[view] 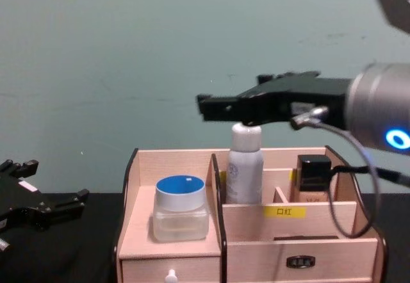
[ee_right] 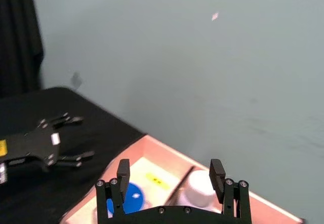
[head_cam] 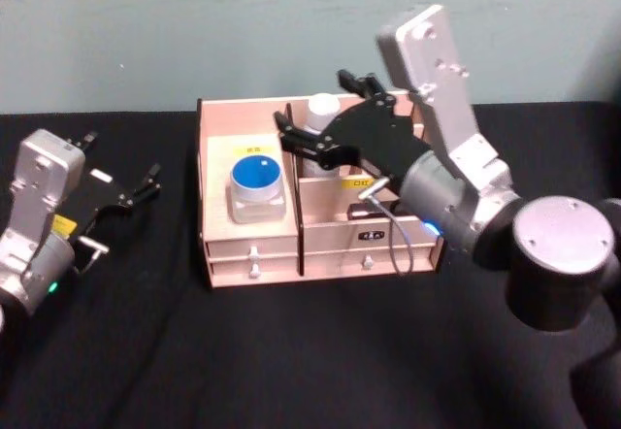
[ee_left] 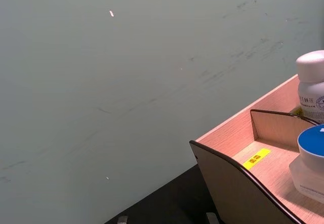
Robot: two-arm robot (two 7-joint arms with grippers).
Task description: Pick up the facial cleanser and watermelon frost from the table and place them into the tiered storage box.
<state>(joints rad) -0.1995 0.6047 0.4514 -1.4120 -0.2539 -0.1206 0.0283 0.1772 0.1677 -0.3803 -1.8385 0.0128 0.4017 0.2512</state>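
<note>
Facial cleanser [view: 245, 171] upright in tiered storage box [view: 192, 251]; yellow labels; right hand [ee_right: 171, 176] open above

A pale grey-green wall [head_cam: 194, 21], scuffed and flecked with small white marks, fills the upper frame behind a counter [head_cam: 291, 361] draped in black cloth; a dark curtain [ee_right: 17, 36] hangs at upper left.

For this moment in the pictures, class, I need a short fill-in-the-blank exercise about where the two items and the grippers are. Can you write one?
1. The squat clear jar with the blue lid sits in the pinkish wooden storage box's ____ compartment.
2. The tall white bottle stands ____ inside the box.
3. The right gripper, above the bottle, is ____.
4. The left gripper rests over the ____ tablecloth.

Missing words: left; upright; open; black
</note>
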